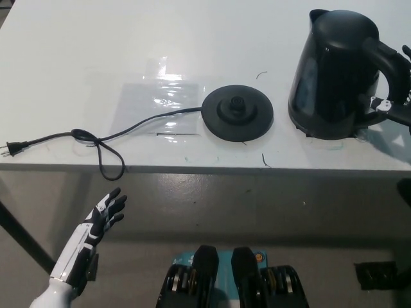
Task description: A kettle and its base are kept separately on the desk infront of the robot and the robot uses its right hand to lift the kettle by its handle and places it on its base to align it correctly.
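The black kettle (334, 74) stands upright at the right of the white desk (77, 58), its handle (388, 64) pointing right. Its round black base (237, 112) lies apart from it, to its left near the front edge. My black right hand (397, 96) comes in at the right edge and is mostly cut off. It is open, with its fingers (406, 52) at the top of the handle and another part by the handle's lower end. My white left hand (103, 218) rests open at lower left, below the desk edge.
The base's black cord (96, 144) runs left in a loop over the front edge to a plug (9, 149). A clear plastic sheet (157, 96) lies flat on the desk left of the base. The floor shows below the desk.
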